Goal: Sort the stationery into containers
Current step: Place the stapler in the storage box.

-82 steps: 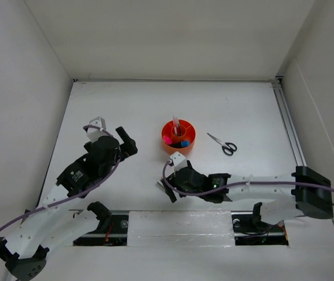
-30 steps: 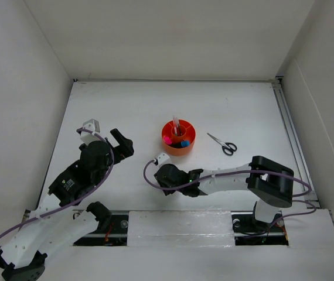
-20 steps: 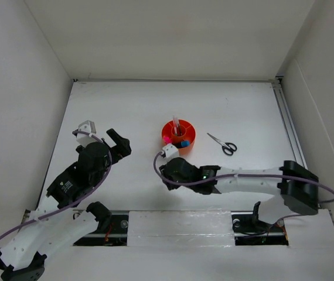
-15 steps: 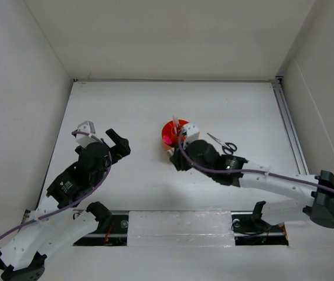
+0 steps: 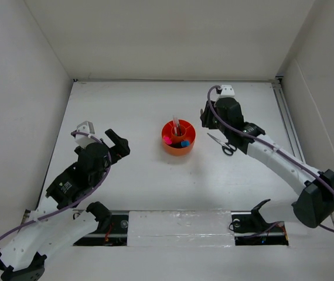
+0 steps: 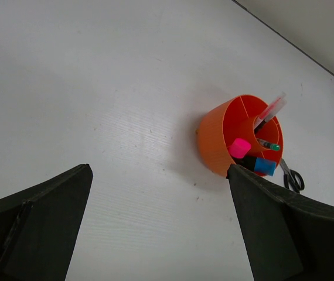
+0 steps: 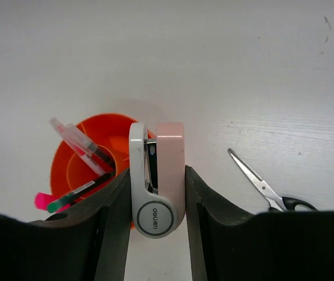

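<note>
The round orange organiser stands mid-table; in the left wrist view its wall faces me. It holds a pink-capped marker, a blue-capped marker and a pink pen. My right gripper is shut on a small pink-white clip-like piece, raised beside the organiser's rim. From above, that gripper hangs right of the organiser. Black-handled scissors lie on the table just right of it. My left gripper stands open and holds nothing, left of the organiser.
White walls enclose the table on the left, back and right. A metal rail runs along the table's right edge. The arm bases sit at the near edge.
My right arm has swung from the near left side of the organiser up and over to its far right, carrying the clip piece. The left arm has hardly moved.
</note>
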Action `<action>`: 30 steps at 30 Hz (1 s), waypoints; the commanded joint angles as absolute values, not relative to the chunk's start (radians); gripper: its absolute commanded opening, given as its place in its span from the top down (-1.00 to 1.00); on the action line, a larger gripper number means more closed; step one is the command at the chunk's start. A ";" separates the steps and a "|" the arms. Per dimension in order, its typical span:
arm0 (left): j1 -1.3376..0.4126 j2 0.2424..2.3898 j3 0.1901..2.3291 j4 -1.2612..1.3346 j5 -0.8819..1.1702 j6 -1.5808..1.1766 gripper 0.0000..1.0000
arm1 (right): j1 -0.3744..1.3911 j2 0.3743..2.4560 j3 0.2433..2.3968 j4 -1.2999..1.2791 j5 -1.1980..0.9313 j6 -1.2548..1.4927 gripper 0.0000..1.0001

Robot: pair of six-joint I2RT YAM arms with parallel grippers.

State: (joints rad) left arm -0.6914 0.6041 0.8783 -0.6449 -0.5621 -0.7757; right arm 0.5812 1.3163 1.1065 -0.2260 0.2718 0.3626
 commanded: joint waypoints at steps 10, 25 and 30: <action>-0.687 0.606 0.885 -0.626 -0.574 -0.785 -1.00 | 0.598 1.371 1.022 -0.078 0.288 0.440 1.00; -0.687 0.614 0.885 -0.641 -0.629 -0.788 -1.00 | 0.635 1.379 1.043 -0.078 0.336 0.462 1.00; -0.687 0.595 0.854 -0.542 -0.563 -0.732 -1.00 | 0.614 1.358 1.061 -0.078 0.327 0.443 1.00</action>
